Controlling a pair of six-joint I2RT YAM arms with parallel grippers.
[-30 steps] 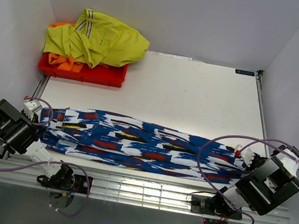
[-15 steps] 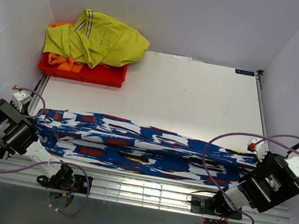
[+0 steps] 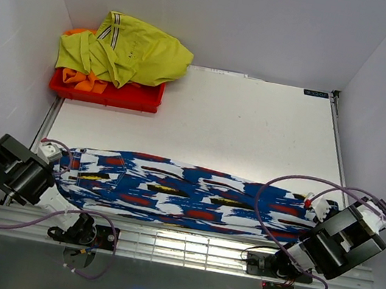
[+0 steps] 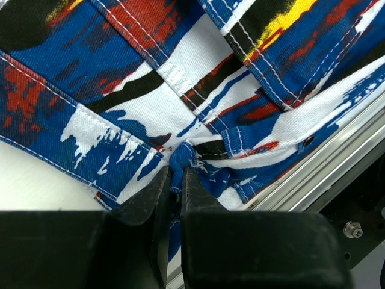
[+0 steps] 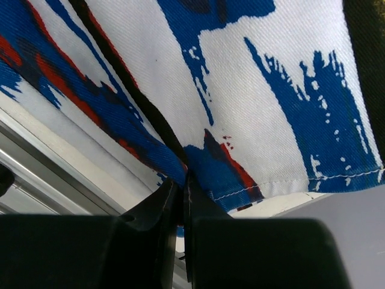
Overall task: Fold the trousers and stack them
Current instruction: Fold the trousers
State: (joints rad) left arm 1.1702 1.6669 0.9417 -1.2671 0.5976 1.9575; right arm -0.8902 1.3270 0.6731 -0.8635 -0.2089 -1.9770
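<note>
- Top external view, nearest edge: an aluminium rail runs along the front of the table, and both arm bases are bolted to it.
- Left wrist camera: the left gripper has its jaws pinched almost together on a small bunched fold of the trousers. The fold sits among stitched seams at the waist end, just beside the rail.
- Right wrist camera: the right gripper is clamped tight, with a corner of the hem end caught between its black jaws (blue, white and red cloth fans out above them).
- From above, the trousers stretch as one long narrow band across the near part of the table. They run parallel to the front edge, with the waist at the left claw and the leg ends at the right.
- The legs seem to lie one over the other, though from this height I cannot tell whether the band rests fully on the surface or hangs slightly lifted.
- Beyond the band is the bare white table.
- At the far left corner sits a red tray. A yellow-green garment with dark stripes is heaped over an orange garment in it, well apart from the trousers.
</note>
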